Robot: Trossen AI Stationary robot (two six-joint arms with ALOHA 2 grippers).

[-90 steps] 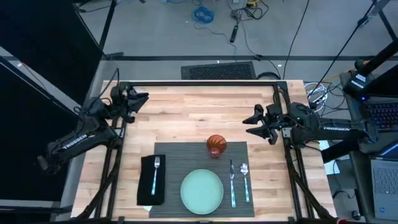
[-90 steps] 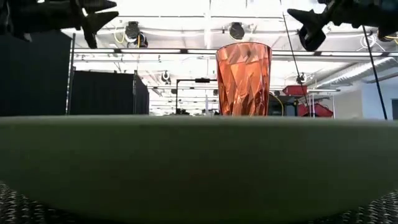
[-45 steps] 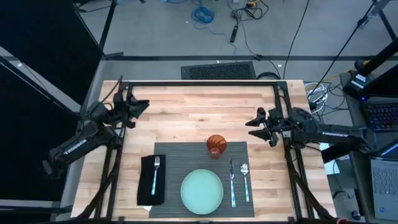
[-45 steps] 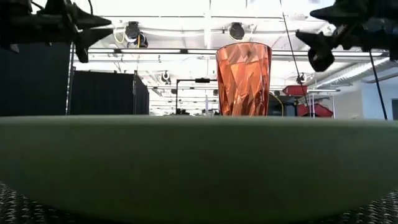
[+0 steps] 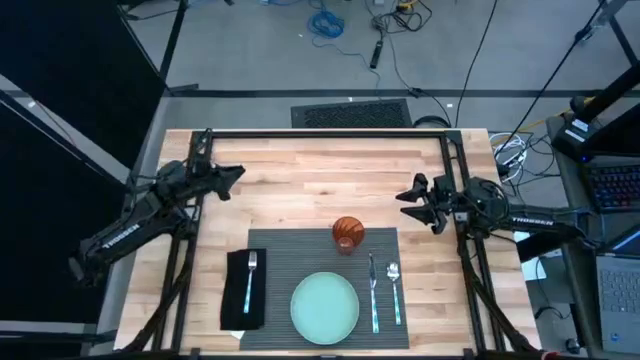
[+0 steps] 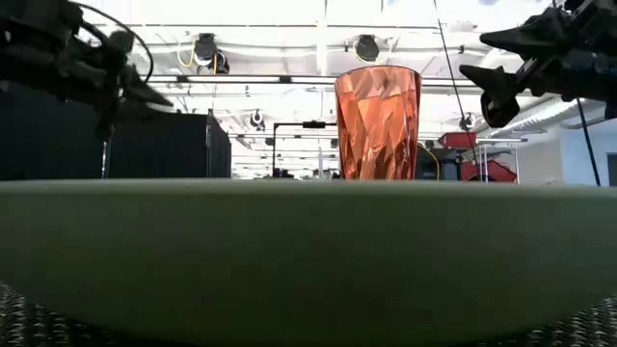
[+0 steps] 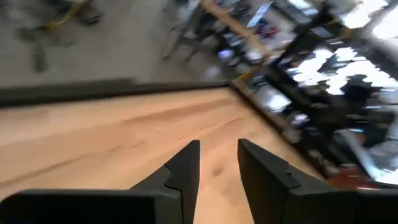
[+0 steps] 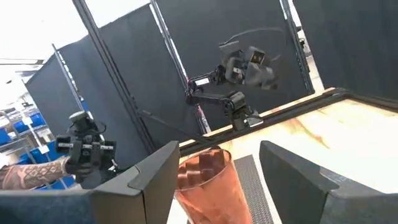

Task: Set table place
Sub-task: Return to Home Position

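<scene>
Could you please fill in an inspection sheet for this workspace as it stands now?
Surface: wooden table carrying placemat.
Job's things: plate on placemat; glass upright at the mat's far edge; knife and spoon right of plate; fork on napkin at placemat's left edge.
Clutter: nothing seen.
Grippers: left gripper and right gripper open, empty, raised near the table's sides.
Cables: blue coil on floor beyond table; bundle off table's right edge.
Surroundings: black screens left; laptop right.

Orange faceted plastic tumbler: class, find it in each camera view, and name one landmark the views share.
High view: the orange faceted plastic tumbler stands near the centre, on the ribbed dark grey placemat's far edge.
Low view: upper centre.
Left wrist view: not in it.
Right wrist view: close ahead, on the placemat.
Shared landmark: the placemat.
</scene>
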